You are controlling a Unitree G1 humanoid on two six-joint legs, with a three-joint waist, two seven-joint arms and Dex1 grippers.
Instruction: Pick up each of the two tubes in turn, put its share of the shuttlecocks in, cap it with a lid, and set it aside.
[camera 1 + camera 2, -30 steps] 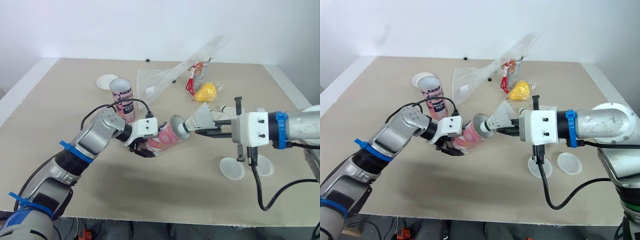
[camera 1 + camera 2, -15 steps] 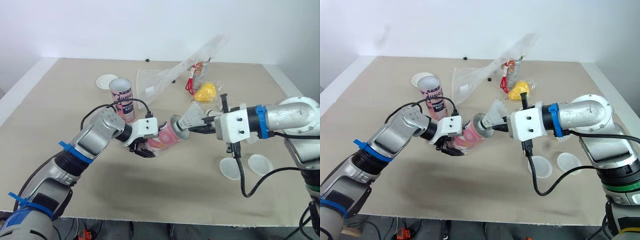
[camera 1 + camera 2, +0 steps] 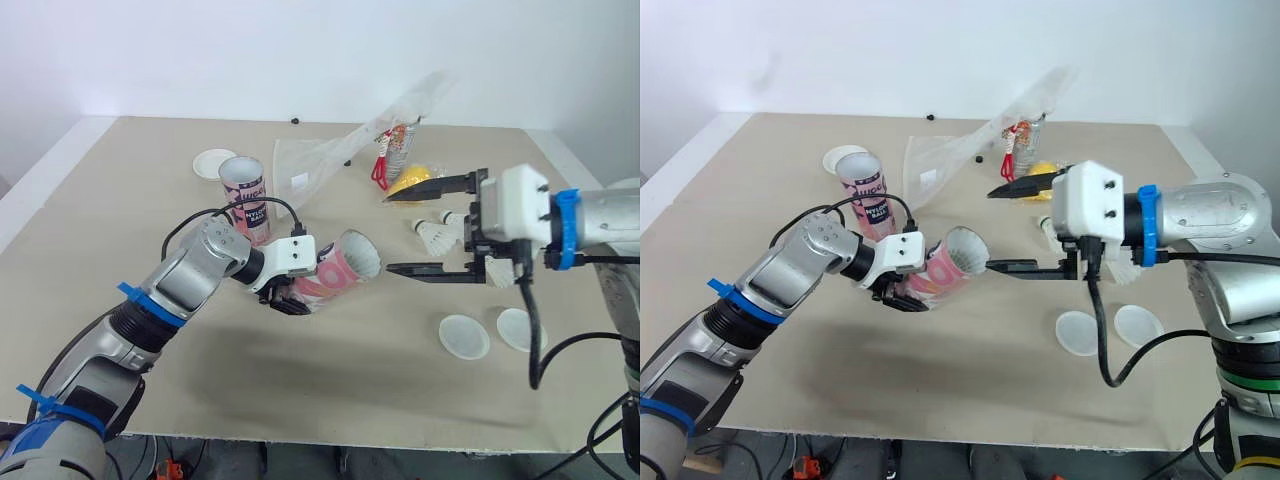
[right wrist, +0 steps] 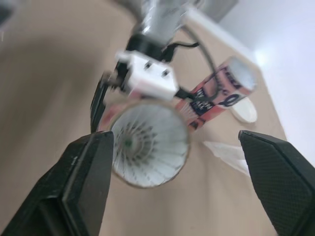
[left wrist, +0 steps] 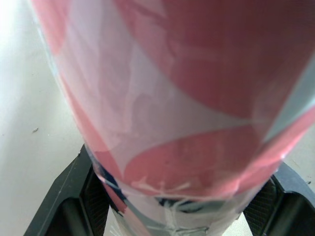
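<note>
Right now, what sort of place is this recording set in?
Likely a robot test lab: a beige table against a plain white wall, set with task props: a pink shuttlecock tube, white lids, a loose shuttlecock.

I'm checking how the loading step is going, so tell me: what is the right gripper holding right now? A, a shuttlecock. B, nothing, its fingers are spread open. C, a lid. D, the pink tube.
B: the right gripper has its fingers spread wide with nothing between them, just off the mouth of the pink tube that the left gripper holds, and a shuttlecock sits inside that tube.
</note>
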